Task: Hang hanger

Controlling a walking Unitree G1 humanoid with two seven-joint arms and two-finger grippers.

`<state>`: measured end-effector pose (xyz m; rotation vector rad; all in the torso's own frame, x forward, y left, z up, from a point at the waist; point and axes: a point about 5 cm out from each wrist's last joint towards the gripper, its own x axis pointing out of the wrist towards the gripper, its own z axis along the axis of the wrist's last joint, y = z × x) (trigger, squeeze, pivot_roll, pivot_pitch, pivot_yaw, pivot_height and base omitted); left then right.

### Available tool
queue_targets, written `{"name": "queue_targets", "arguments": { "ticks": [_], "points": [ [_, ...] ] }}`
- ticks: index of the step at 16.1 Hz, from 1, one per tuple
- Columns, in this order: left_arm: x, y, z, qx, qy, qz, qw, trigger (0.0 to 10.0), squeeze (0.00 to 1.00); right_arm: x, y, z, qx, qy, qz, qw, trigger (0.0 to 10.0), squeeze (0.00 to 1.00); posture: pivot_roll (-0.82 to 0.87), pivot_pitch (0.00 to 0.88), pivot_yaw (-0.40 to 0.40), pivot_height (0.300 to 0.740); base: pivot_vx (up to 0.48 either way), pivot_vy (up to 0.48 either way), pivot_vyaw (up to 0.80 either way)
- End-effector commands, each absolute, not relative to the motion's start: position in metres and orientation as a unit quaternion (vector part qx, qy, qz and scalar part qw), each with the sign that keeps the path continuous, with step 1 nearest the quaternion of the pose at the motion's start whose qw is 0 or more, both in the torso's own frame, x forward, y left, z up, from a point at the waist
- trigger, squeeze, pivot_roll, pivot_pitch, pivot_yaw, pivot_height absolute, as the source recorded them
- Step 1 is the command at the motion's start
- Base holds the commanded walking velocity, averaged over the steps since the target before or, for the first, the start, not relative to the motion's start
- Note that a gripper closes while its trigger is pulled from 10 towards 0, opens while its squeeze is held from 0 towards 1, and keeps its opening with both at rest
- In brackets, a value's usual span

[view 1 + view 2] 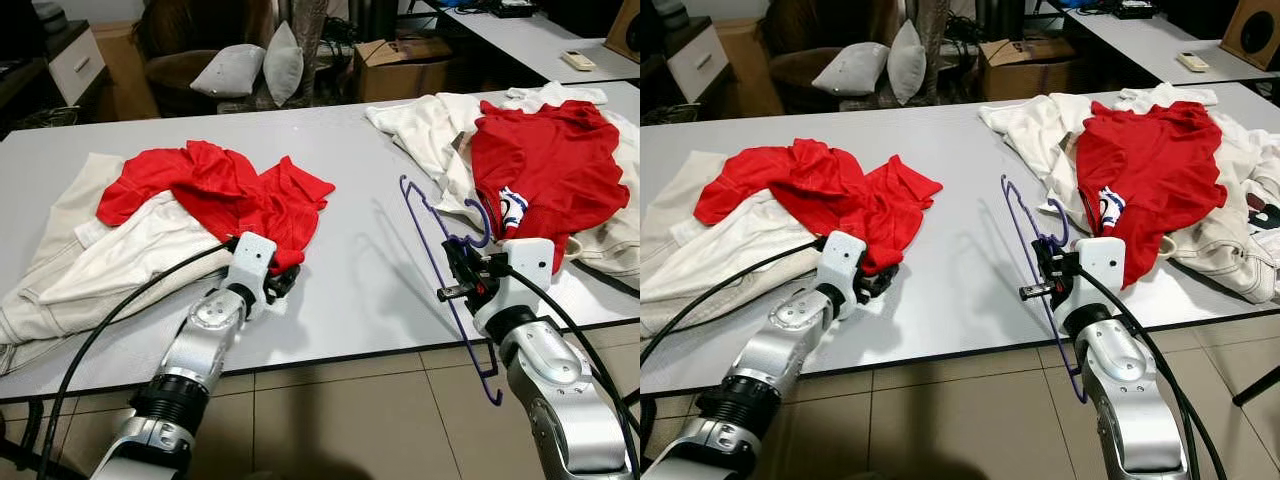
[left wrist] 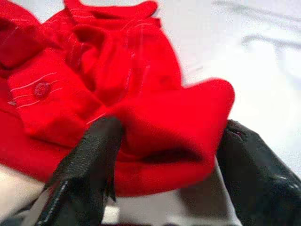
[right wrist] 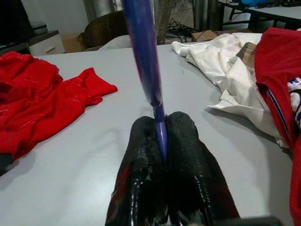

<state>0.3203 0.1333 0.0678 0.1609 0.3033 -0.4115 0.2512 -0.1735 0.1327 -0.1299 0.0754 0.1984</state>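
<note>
More than one container shows, among them a cardboard box (image 1: 403, 66) on the floor beyond the far edge of the grey table (image 1: 350, 270), its flaps open; what it holds cannot be made out. No readable writing or brand appears anywhere; the blue and white patch on the red shirt is too small to read.

On the table, the right gripper (image 3: 162, 141) is clamped tight on the purple hanger (image 1: 440, 270), its two black fingers (image 3: 188, 155) pressed together with the thin bar pinched between them. The hanger stands tilted, lifted off the table near its front edge: its hook curls beside the red shirt (image 1: 545, 165), and its lower corner hangs past the table's front edge, over the tiled floor (image 1: 350, 410). That red shirt lies on a heap of white clothes (image 1: 430, 125) toward the right end of the table, just beside the gripper.

Toward the left end of the table, the left gripper (image 2: 164, 155) is open around a loose fold of a second red garment (image 1: 225, 190); its fingers (image 2: 89, 160) sit on either side of the bunched cloth with the fabric between them. This garment rests partly on a cream garment (image 1: 90, 260) spread over the table's left end.

Beyond the table's far edge stand a dark armchair (image 1: 190, 50) and two grey cushions (image 1: 250, 68).
</note>
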Motion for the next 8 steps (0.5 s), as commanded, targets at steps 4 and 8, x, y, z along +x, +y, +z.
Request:
{"name": "queue_targets", "arguments": {
  "ticks": [4, 8],
  "points": [
    [0.3224, 0.1343, 0.0695, 0.075, 0.141, -0.212, 0.964, 0.0, 0.00, 0.2455, -0.1772, 0.1275, -0.071, 0.048, 0.091, 0.992, 10.0, 0.00, -0.03, 0.000, 0.097, 0.740, 0.000, 0.000, 0.00],
    [0.3226, 0.1299, 0.0711, 0.073, 0.133, -0.226, 0.962, 0.0, 0.00, 0.2453, -0.1786, 0.1260, -0.070, 0.049, 0.083, 0.993, 10.0, 0.00, -0.01, 0.000, 0.095, 0.740, 0.000, 0.000, 0.00]
  ]
}}
